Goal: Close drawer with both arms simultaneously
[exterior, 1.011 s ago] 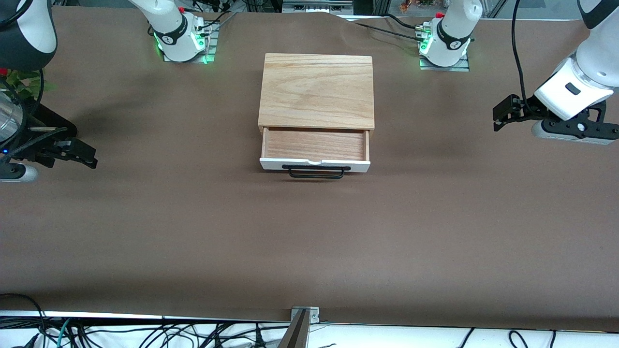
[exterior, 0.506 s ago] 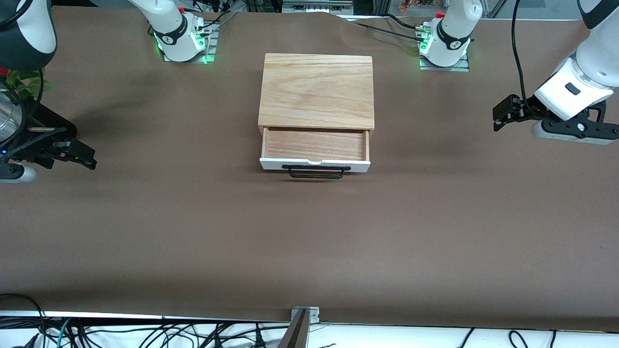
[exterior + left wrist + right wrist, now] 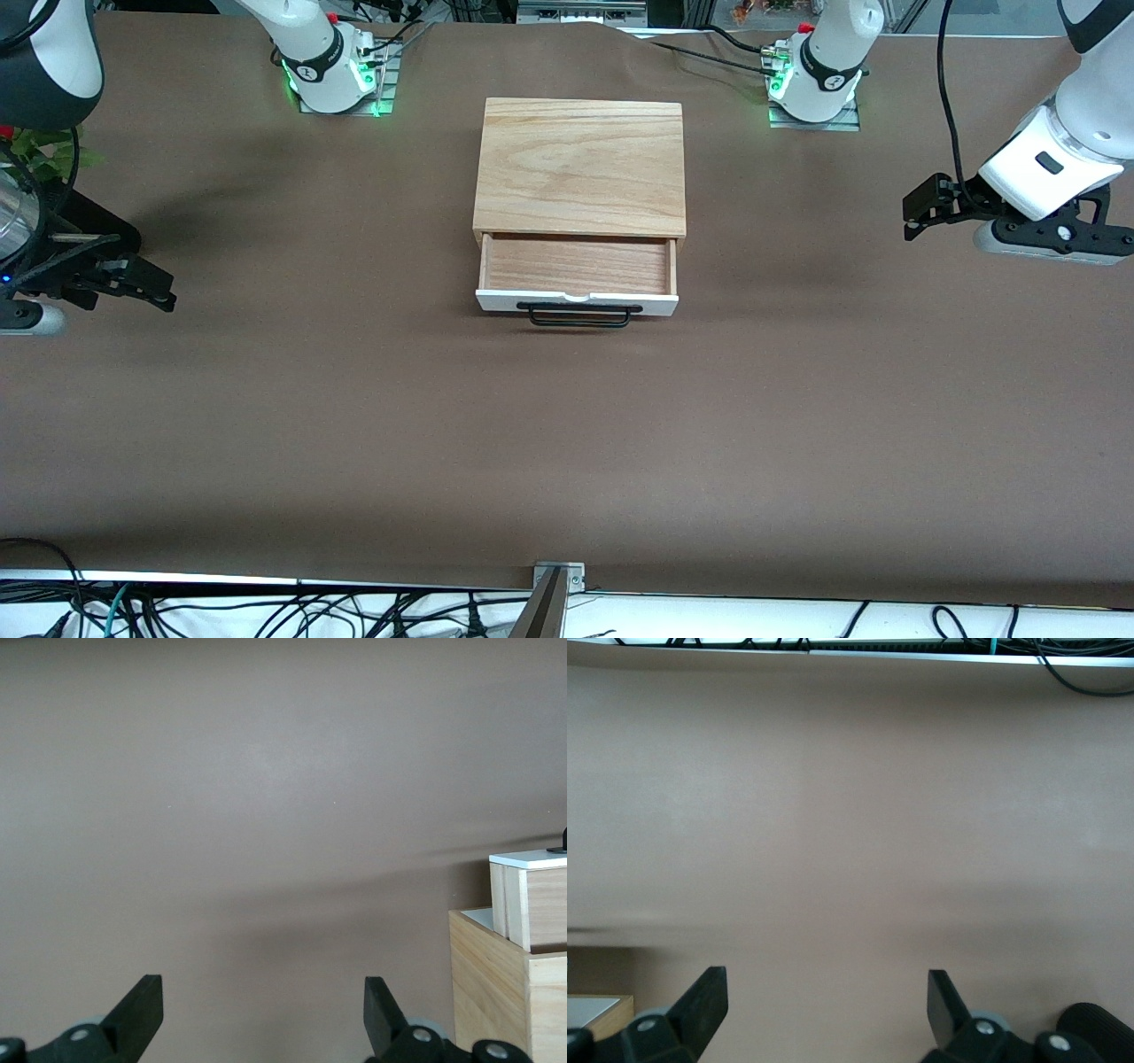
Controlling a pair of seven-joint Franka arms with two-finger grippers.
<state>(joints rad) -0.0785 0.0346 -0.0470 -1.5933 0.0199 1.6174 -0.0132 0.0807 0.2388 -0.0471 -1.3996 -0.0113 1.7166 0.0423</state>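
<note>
The oak-coloured box [image 3: 580, 164] stands mid-table between the arm bases. Its drawer [image 3: 576, 264] is pulled out toward the front camera, showing the wood-grain bottom, the white front panel [image 3: 660, 306] and the black wire handle [image 3: 580, 316]. My left gripper [image 3: 921, 211] is open and empty over the table at the left arm's end, well apart from the drawer. In the left wrist view [image 3: 261, 1010] the drawer [image 3: 532, 895] shows to one side. My right gripper [image 3: 151, 285] is open and empty over the right arm's end; the right wrist view [image 3: 824, 999] shows bare table and a drawer corner [image 3: 594, 1014].
The brown table cover [image 3: 567, 443] spreads wide on all sides of the box. A green plant [image 3: 44, 146] sits at the right arm's end. Cables [image 3: 266, 611] and a metal bracket [image 3: 558, 578] lie along the table edge nearest the front camera.
The right gripper has not moved. The left arm and the drawer have not moved.
</note>
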